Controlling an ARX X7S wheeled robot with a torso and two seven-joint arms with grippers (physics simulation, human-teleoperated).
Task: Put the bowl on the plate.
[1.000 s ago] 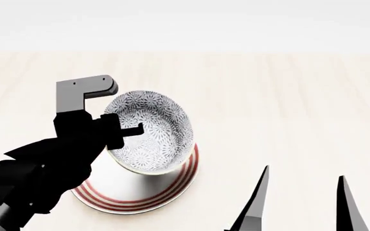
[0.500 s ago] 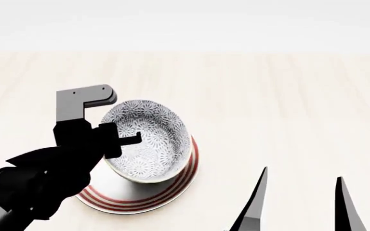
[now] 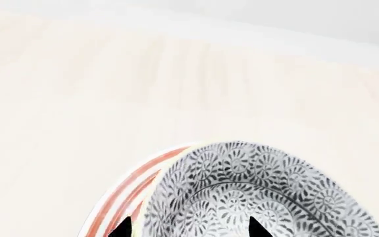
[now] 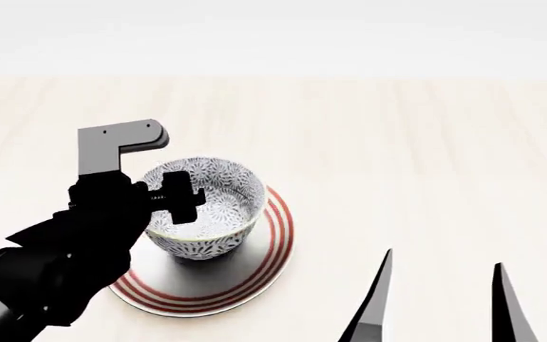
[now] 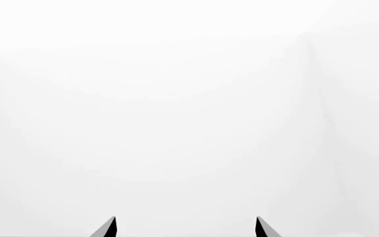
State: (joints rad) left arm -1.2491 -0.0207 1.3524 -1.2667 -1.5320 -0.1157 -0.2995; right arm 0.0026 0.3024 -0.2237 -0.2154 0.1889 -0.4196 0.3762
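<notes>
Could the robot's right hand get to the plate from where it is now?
Probably yes. The right hand hangs open and empty beside the plate, with bare table between them. But the bowl and the left hand open around its rim cover the plate's middle.

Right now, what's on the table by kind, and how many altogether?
Bowl: 1
Plate: 1
Total: 2
</notes>
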